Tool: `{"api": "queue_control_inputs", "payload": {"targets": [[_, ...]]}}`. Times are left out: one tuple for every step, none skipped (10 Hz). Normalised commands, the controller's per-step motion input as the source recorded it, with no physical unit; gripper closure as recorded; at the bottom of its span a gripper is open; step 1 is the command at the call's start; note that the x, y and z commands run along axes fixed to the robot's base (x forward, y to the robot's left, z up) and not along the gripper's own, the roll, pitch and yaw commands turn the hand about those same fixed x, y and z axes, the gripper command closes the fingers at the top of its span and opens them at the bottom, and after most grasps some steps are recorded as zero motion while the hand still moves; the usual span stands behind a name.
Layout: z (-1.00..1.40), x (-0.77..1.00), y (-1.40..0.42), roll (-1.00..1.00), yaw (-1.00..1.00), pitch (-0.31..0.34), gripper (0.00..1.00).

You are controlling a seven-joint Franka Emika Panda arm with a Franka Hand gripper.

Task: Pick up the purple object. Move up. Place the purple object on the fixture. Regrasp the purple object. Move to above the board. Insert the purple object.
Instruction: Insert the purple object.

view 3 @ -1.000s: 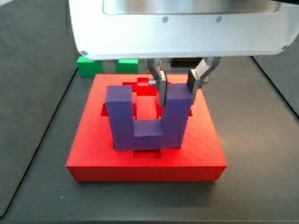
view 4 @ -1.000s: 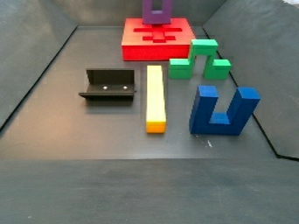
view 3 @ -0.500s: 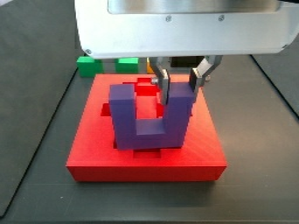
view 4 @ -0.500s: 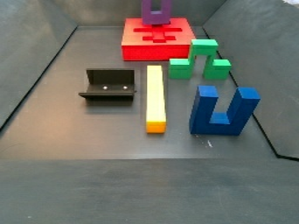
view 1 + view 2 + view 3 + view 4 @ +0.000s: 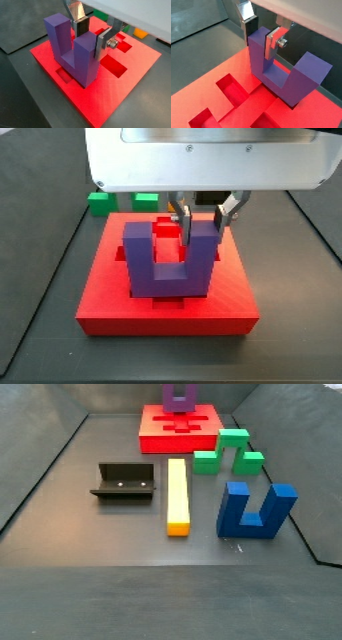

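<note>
The purple object (image 5: 171,263), a U-shaped block, stands prongs-up on the red board (image 5: 167,313), its base down at a recessed cutout. My gripper (image 5: 207,228) comes from above and is shut on one prong. In both wrist views the silver fingers (image 5: 105,45) (image 5: 271,42) press either side of that prong (image 5: 85,50) (image 5: 259,47), and the other prong stands free. The purple object (image 5: 178,398) rises from the board (image 5: 181,429) at the back of the floor. The black fixture (image 5: 123,482) stands alone at the left.
A yellow bar (image 5: 178,494) lies in the middle of the floor. A green arch block (image 5: 227,452) sits in front of the board, with a blue two-pronged block (image 5: 254,511) at the right. Dark walls surround the floor. The board's far end (image 5: 201,158) shows below the wrist body.
The purple object and my gripper have shifted very slightly together, staying at the same height. The grip is unchanged.
</note>
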Motion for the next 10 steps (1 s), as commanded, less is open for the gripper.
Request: {"api": "queue_control_inputs", "payload": {"targets": [[0.0, 0.0, -0.01, 0.06, -0.2, 0.047, 1.0], [0.0, 0.0, 0.0, 0.03, -0.15, 0.027, 1.0], [-0.03, 0.0, 0.0, 0.01, -0.08, 0.0, 1.0], [-0.07, -0.04, -0.09, 0.01, 0.0, 0.0, 1.0], [-0.08, 0.0, -0.15, 0.01, 0.0, 0.0, 1.0], [-0.06, 0.0, -0.14, 0.0, 0.03, 0.0, 1.0], [-0.07, 0.0, -0.1, 0.0, 0.03, 0.0, 1.0], [-0.11, 0.0, -0.02, 0.0, 0.07, -0.001, 1.0], [-0.17, 0.0, 0.0, 0.03, 0.09, -0.003, 1.0], [-0.21, 0.0, 0.0, 0.05, 0.08, -0.001, 1.0]]}}
